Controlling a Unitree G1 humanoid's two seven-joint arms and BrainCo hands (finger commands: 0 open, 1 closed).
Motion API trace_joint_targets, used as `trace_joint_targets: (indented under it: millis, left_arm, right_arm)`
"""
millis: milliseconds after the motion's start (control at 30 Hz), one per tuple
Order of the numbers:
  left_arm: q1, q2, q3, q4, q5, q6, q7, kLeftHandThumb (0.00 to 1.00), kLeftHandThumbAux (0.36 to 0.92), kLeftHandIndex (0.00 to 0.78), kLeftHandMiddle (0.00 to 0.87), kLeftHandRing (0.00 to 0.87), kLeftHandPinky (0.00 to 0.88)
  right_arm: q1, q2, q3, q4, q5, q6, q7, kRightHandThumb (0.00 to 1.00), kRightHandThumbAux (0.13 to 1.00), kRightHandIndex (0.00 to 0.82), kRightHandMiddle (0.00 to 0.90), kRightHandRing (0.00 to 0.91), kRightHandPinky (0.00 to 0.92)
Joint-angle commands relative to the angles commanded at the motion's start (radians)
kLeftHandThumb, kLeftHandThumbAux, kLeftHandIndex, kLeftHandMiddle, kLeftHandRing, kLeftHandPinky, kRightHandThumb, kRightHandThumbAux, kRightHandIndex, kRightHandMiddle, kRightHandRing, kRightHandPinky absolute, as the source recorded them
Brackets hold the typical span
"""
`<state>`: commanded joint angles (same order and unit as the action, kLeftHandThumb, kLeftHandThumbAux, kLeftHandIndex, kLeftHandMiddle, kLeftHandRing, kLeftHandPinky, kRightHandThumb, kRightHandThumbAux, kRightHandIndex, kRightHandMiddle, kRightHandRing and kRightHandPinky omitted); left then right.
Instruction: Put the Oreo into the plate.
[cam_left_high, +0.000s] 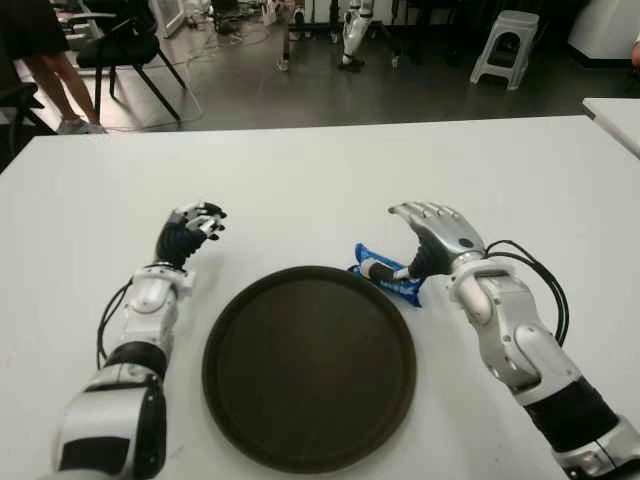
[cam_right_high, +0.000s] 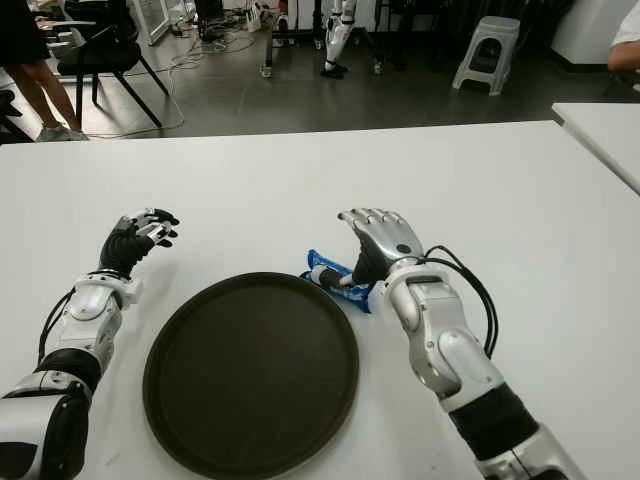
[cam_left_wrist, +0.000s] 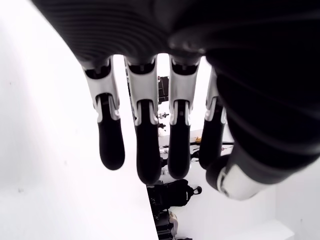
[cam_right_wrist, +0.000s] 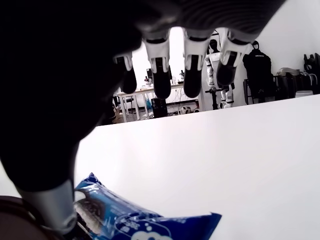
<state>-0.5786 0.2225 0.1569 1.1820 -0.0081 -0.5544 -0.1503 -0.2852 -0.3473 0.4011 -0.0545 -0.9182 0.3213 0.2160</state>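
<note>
The Oreo is a blue packet lying flat on the white table, touching the upper right rim of the round dark brown plate. My right hand hovers just over the packet's right end, open, with its fingers stretched forward and nothing grasped. In the right wrist view its thumb comes down beside the Oreo, at the packet's end. My left hand shows to the left of the plate, relaxed and holding nothing; its fingers hang loosely in the left wrist view.
The white table stretches far ahead to its back edge. A second white table stands at the far right. Beyond are a dark floor, a black chair, a grey stool and a person's legs.
</note>
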Motion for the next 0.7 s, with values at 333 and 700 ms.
trace_joint_targets:
  millis: [333,700]
  left_arm:
    - [-0.002,0.001,-0.004,0.002,0.003,-0.001,0.005,0.696,0.713,0.416,0.431,0.457,0.444]
    - [-0.003,0.001,-0.003,0.005,0.001,0.005,0.002,0.695,0.713,0.414,0.416,0.452,0.445]
  right_arm:
    - [0.002,0.012,-0.006,0.005,0.008,0.015,-0.001,0.000,0.749,0.070,0.096,0.094,0.072]
    - [0.003,0.020,-0.007,0.011,-0.001,0.020,-0.019,0.000,0.751,0.079,0.103,0.098,0.077]
